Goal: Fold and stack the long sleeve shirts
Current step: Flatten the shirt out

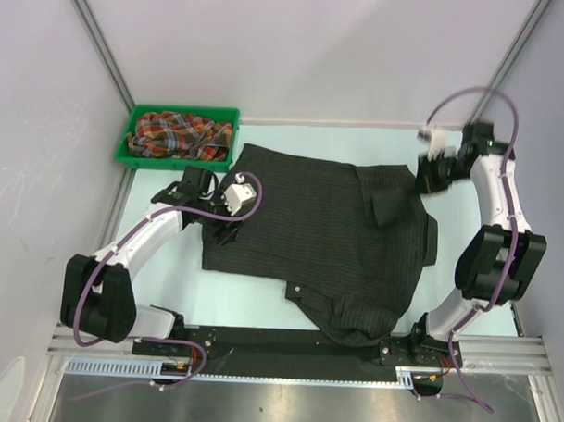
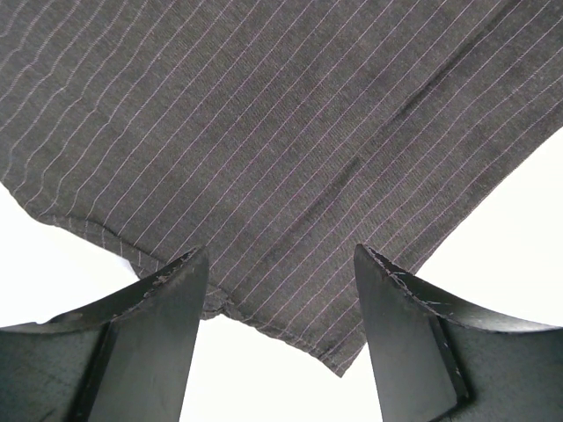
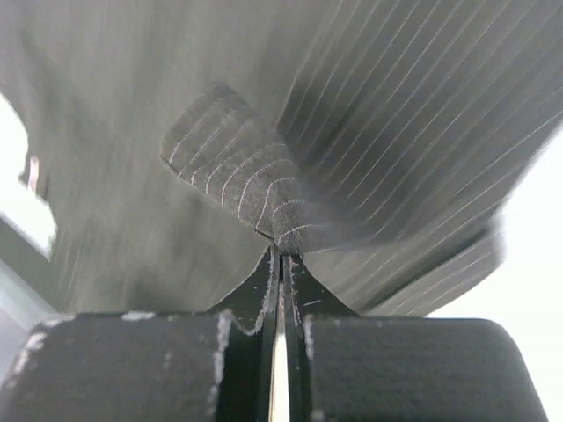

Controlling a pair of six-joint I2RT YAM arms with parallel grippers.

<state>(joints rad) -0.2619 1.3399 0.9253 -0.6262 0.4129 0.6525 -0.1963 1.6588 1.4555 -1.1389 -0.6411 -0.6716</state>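
Observation:
The black pinstriped shirt lies spread across the table's middle. The plaid shirt lies bunched in the green bin at the back left. My left gripper is open over the black shirt's left edge; in the left wrist view its jaws stand wide apart above a hem corner. My right gripper is at the shirt's back right corner. In the right wrist view its jaws are closed on a pinch of the pinstriped cloth.
The bin stands in the back left corner against the enclosure wall. The black shirt's lower part hangs over the front rail. The pale table shows around the shirt.

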